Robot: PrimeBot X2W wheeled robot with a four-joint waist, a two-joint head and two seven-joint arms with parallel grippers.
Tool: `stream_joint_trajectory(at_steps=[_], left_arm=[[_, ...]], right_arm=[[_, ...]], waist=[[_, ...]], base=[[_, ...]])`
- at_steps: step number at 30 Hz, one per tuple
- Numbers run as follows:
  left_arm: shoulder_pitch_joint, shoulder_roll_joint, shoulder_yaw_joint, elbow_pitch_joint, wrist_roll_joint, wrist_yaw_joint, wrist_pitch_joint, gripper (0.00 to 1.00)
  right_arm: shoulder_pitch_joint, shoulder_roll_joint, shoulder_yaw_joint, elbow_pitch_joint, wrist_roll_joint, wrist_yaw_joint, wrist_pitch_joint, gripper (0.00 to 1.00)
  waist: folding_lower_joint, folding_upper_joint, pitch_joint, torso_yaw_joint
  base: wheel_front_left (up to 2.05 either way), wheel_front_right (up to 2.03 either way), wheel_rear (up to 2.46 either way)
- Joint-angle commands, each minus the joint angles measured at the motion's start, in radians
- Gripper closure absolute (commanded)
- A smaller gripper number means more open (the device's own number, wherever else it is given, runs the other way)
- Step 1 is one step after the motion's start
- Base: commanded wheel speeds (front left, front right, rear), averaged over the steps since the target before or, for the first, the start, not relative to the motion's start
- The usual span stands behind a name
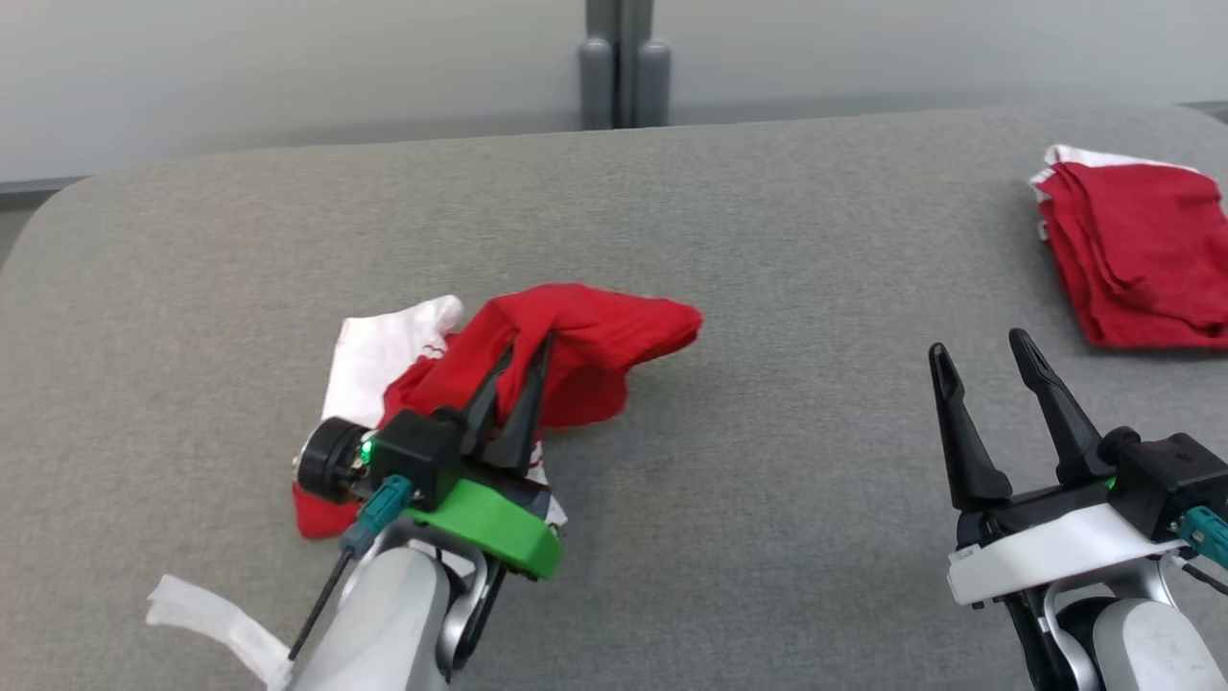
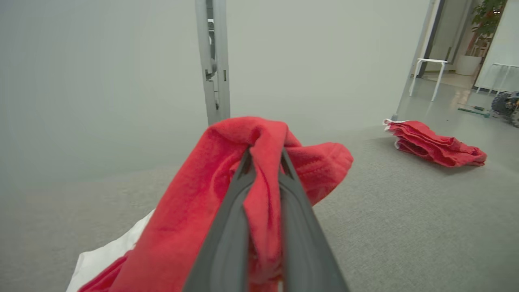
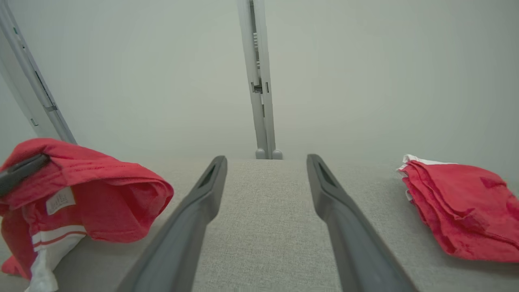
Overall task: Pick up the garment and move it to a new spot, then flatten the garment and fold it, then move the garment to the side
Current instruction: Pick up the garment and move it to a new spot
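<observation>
A crumpled red and white garment [image 1: 585, 336] lies left of centre on the grey table [image 1: 767, 240]. My left gripper [image 1: 526, 360] is shut on a raised fold of its red cloth, and part of the fabric hangs lifted off the surface. The left wrist view has the red garment [image 2: 194, 202] bunched between and over the two fingers. At the lower right, my right gripper [image 1: 983, 355] stands open above bare table, holding nothing. From the right wrist the garment [image 3: 101, 190] sits at the left, its white label and stripes showing.
A folded stack of red cloths [image 1: 1137, 250] rests at the table's far right edge, also seen as the red stack [image 3: 458, 207] and the stack [image 2: 434, 144]. A grey post [image 1: 624, 62] stands behind the table. A white strip [image 1: 216, 619] hangs by my left forearm.
</observation>
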Motion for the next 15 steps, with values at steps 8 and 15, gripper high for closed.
stream_joint_trajectory(at_steps=[8,15], left_arm=[[-0.119,0.006,-0.232,0.086,-0.108,0.031,-0.01,1.0],[-0.147,0.005,-0.33,0.146,-0.138,0.052,-0.019,0.0]], right_arm=[[-0.031,0.022,-0.009,0.027,0.02,-0.001,-0.038,0.0],[-0.041,0.031,-0.015,0.059,0.023,-0.002,-0.058,0.0]], waist=[[0.0,-0.0001,0.14,-0.283],[0.0,-0.0001,0.132,-0.277]], base=[[0.0,0.0,0.0],[0.0,0.0,0.0]])
